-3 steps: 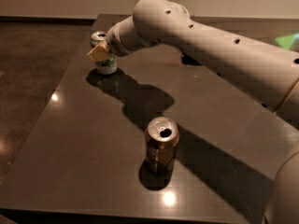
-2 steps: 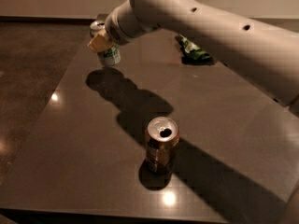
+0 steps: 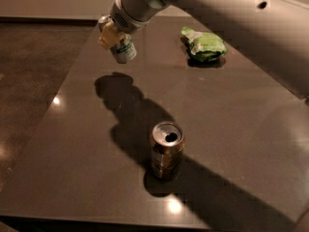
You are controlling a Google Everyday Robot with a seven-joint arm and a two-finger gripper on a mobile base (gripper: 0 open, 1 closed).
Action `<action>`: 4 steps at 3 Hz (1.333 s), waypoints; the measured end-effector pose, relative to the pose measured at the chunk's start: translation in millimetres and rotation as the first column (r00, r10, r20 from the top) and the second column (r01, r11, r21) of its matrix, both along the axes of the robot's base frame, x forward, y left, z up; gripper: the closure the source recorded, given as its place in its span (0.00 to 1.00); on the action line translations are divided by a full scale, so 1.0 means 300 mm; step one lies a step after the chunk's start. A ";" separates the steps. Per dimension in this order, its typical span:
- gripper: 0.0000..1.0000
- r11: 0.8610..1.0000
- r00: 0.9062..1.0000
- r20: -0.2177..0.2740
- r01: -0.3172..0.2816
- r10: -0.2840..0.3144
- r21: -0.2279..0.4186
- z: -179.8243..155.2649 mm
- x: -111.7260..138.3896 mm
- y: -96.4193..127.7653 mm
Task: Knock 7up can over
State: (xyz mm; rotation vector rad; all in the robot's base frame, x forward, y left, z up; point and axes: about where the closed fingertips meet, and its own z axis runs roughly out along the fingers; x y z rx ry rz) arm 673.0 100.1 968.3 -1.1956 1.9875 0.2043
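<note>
The 7up can (image 3: pixel 124 51), white and green with a silver top, hangs tilted in the air above the far left part of the dark table (image 3: pixel 231 129). Its top leans to the left, and its shadow lies apart from it on the table below. My gripper (image 3: pixel 113 36), with yellowish fingertips (image 3: pixel 106 36), is shut on the can's upper part. The pale arm reaches in from the upper right.
A brown-copper can (image 3: pixel 166 150) with an open top stands upright at the middle front of the table. A green and white snack bag (image 3: pixel 204 44) lies at the far right. The table's left edge runs close to the held can, with dark floor beyond it.
The 7up can stood on the table in the gripper's grasp. It has since been lifted off the surface, moved a little to the right and tilted.
</note>
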 end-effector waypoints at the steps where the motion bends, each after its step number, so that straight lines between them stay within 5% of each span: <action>1: 1.00 0.992 0.996 -0.087 0.002 -0.013 -0.122 -0.043 -0.044 -0.065; 2: 1.00 0.978 0.984 -0.176 -0.010 -0.028 -0.209 -0.092 -0.074 -0.127; 4: 1.00 0.942 0.940 -0.341 -0.095 -0.021 -0.321 -0.174 -0.135 -0.200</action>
